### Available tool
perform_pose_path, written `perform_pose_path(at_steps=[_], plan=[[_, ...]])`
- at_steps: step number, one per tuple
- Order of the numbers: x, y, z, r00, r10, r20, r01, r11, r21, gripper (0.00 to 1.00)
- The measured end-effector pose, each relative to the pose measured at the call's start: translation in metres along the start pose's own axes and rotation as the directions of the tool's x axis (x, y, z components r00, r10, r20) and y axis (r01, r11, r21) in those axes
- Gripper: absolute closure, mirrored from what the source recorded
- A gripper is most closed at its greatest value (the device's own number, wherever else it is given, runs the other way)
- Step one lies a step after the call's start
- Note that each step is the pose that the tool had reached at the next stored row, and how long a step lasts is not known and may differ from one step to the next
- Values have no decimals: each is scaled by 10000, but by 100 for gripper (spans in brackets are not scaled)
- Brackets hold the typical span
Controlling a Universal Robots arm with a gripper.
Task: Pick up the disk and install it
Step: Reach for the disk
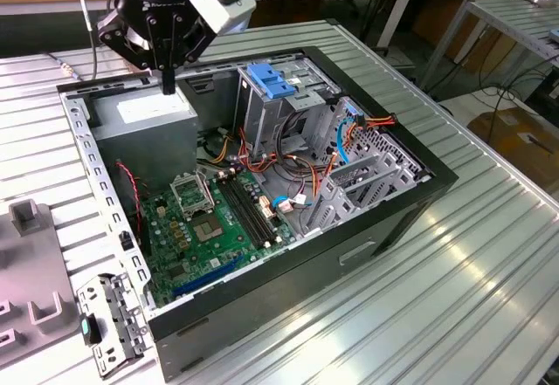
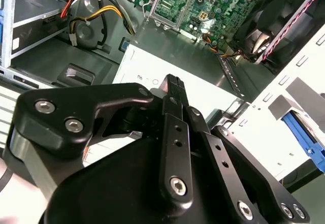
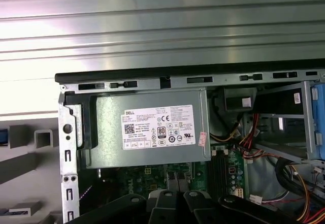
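The disk (image 2: 304,135) is taken, tentatively, to be the blue-railed piece lying just outside the case (image 1: 367,237). It is not yet picked up, so installation is left undone. The gripper (image 1: 167,81) is seen closed on nothing above the power supply (image 1: 144,114).

Arm, 1 ea.: wrist vertical, black hand (image 1: 168,81) pointing straight down, toward exterior view's left. Fingers (image 2: 175,89) pressed tog., tip to tip; linkage bars angled inward.
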State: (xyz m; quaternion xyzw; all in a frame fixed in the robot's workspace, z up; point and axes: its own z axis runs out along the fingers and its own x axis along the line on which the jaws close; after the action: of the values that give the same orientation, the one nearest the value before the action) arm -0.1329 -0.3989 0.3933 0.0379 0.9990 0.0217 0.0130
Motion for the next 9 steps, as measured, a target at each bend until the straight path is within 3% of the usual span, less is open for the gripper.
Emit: perform_pose_path(at_steps=[9], plan=[[49,-4,0,10000,0,-17,0,10000,1,89]])
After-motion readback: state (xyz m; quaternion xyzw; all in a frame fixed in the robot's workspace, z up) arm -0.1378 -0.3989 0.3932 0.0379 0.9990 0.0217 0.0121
